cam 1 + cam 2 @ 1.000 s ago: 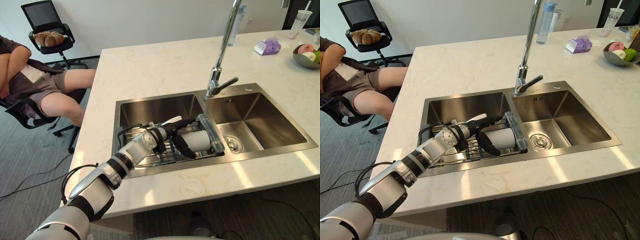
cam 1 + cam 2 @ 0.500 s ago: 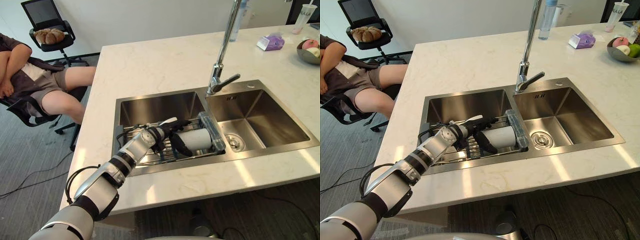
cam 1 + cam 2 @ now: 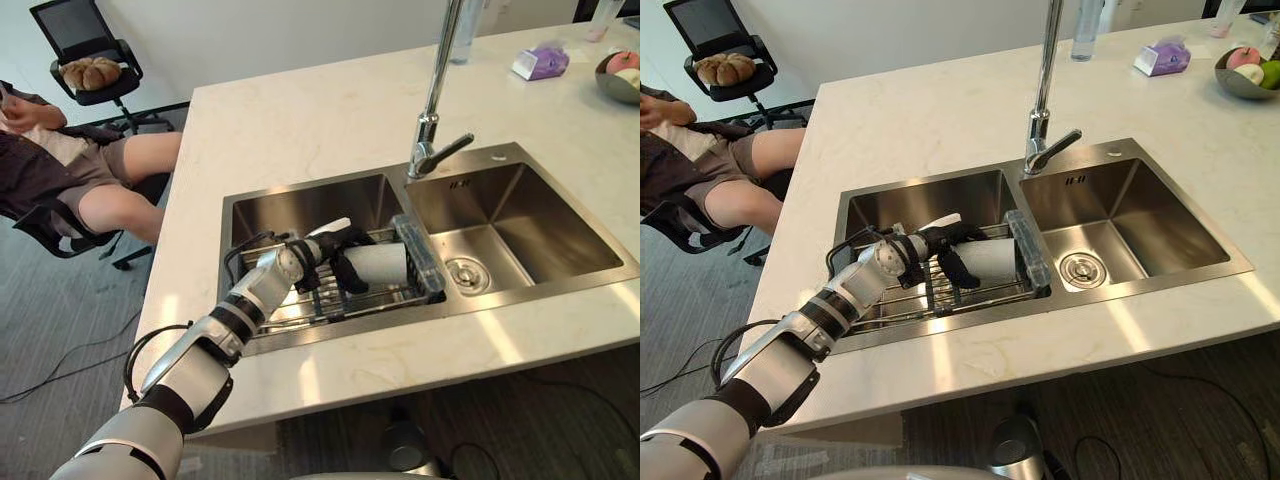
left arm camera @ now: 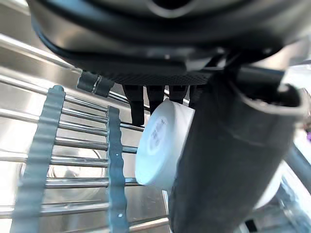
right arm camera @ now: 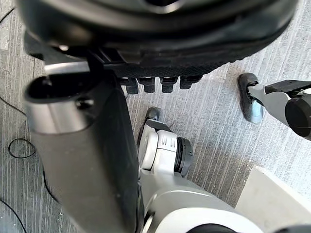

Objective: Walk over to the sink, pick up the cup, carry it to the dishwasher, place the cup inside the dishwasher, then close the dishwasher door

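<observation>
A white cup [image 3: 378, 265] lies on its side on a wire rack [image 3: 290, 310] in the left basin of the steel sink [image 3: 480, 305]. My left hand [image 3: 330, 255] reaches into that basin from the lower left. Its dark fingers [image 3: 347, 277] curl over the cup's near end and its thumb is dark too. In the left wrist view the cup's round base [image 4: 159, 145] sits between the fingers [image 4: 146, 99] and the thumb [image 4: 228, 160]. My right hand [image 5: 155, 29] hangs over grey floor with nothing in it.
A tall faucet [image 3: 437, 100] stands behind the divider, with the right basin's drain [image 3: 466, 272] in front of it. A clear glass piece [image 3: 417, 255] lies at the rack's right end. A seated person [image 3: 90, 180] is at the left. A fruit bowl [image 3: 622, 75] and purple pack [image 3: 540, 62] sit far right.
The whole picture has shifted, so the camera moved. My left hand is now closing on the cup on the rack. The seated person has raised their arms.
</observation>
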Motion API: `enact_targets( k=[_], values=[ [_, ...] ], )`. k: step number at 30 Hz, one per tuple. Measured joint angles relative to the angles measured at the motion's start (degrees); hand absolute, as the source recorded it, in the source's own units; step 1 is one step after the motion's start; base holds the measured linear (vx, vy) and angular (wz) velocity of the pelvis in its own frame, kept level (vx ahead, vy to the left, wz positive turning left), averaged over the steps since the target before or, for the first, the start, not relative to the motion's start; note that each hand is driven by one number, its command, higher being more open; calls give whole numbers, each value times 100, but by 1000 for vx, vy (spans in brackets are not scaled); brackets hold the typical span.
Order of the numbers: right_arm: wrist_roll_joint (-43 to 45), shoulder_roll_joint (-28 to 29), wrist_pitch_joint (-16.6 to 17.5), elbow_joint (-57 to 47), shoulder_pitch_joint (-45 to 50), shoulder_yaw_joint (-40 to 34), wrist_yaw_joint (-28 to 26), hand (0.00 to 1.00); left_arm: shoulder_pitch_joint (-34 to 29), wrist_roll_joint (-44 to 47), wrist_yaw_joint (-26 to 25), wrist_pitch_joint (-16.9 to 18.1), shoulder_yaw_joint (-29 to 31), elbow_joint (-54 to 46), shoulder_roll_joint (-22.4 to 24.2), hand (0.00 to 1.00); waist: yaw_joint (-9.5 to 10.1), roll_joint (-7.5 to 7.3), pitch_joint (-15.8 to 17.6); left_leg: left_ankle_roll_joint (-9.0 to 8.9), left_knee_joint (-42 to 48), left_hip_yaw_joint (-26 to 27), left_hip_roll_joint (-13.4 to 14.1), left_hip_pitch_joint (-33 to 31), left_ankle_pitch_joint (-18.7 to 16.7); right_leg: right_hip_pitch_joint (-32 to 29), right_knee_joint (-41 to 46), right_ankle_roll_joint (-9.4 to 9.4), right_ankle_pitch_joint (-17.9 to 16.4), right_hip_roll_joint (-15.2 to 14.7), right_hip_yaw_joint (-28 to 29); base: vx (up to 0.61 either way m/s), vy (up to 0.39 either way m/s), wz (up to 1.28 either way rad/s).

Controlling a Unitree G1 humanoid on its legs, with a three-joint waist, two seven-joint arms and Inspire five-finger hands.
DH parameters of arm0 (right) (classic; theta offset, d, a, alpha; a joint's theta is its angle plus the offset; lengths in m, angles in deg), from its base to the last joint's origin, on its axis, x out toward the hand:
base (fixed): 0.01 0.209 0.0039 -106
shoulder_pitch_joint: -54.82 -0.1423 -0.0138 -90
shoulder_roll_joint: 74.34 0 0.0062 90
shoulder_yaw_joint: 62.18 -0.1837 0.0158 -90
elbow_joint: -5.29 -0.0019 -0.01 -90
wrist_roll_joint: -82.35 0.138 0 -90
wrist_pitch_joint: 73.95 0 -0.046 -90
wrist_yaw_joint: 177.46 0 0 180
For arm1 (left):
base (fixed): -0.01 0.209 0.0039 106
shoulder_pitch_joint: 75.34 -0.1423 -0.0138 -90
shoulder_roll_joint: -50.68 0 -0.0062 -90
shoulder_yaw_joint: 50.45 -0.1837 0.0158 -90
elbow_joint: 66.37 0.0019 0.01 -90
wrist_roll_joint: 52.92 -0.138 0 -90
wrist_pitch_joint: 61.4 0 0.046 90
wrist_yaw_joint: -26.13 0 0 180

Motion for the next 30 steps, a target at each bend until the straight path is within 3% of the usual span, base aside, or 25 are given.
enact_targets(
  k=[11,17,21,24,27,30],
  values=[
    [217,72,144,202,-8,-53,-58,100,-5,-524,-503,613,-763,-201,-212,0,51,11,-6,12,1,-109,-10,-79,10,0,-31,1,1,-34,-85,31,-4,5],
    [224,6,178,274,-68,9,-64,100,-124,-569,-1006,1077,-1034,-355,-509,0,-95,38,4,17,0,-180,22,-78,17,108,-144,2,16,-8,-191,28,-8,7],
    [236,-4,187,414,-140,14,-61,100,-318,-1062,-1997,1961,-1317,-418,-792,0,-115,67,35,16,-2,-229,83,-96,17,237,-370,-16,106,55,-287,29,-3,6],
    [245,-24,187,497,-218,16,-53,100,-589,-1270,-2808,2389,-1338,-446,-933,0,-124,74,117,15,-3,-308,138,-99,18,381,-550,-18,162,90,-399,39,-4,13],
    [247,-47,184,573,-245,16,-53,100,-864,-1590,-3469,2605,-1299,-651,-1068,0,-120,78,141,12,-1,-441,189,-141,20,480,-657,-23,174,112,-553,51,-11,22],
    [250,-70,171,664,-259,9,-55,100,-1421,-1569,-4032,2817,-882,-1375,-1428,0,-65,72,154,-4,-1,-626,244,-156,29,645,-767,-27,174,138,-756,54,-21,29]
  ],
)
